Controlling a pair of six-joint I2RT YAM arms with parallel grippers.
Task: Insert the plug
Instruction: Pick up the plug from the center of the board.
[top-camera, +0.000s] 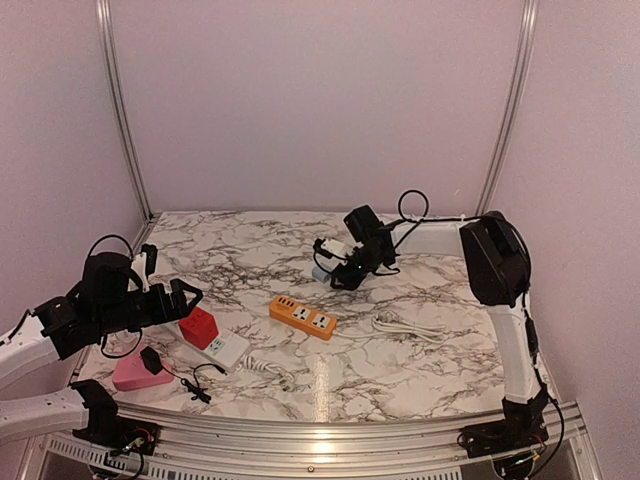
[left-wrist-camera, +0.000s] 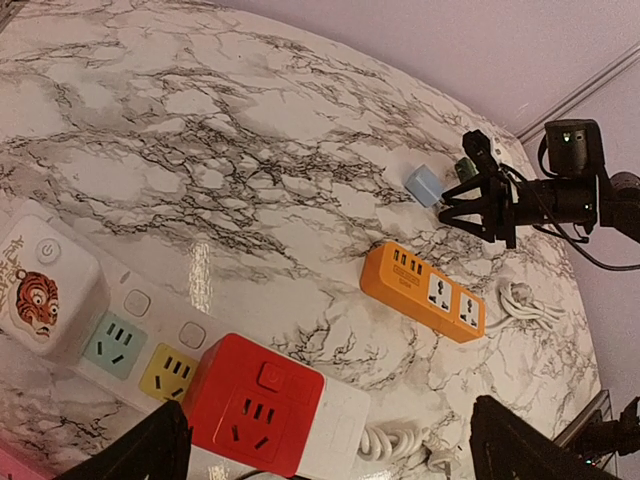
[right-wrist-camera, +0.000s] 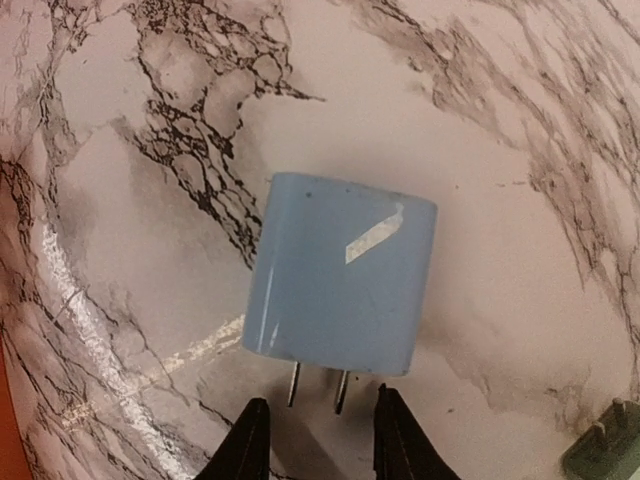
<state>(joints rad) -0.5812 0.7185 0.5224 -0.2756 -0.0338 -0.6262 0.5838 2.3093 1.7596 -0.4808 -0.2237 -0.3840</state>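
Observation:
A light-blue plug (right-wrist-camera: 340, 290) lies flat on the marble table (top-camera: 420, 375), its two metal prongs pointing at my right gripper (right-wrist-camera: 320, 440). The jaws stand narrowly apart, one black tip on each side just short of the prongs, touching nothing. From above, the plug (top-camera: 320, 271) is at mid-table with the right gripper (top-camera: 336, 276) beside it. An orange power strip (top-camera: 302, 317) lies nearer the front. My left gripper (left-wrist-camera: 330, 455) hangs wide open over a red cube socket (left-wrist-camera: 255, 403) at the left.
The red cube sits on a white power strip (left-wrist-camera: 120, 330) with coloured sockets and a coiled white cable. A dark green plug (right-wrist-camera: 605, 450) lies close to the blue one. Another white cable (top-camera: 405, 325) lies right of the orange strip. A pink block (top-camera: 135, 372) is front left.

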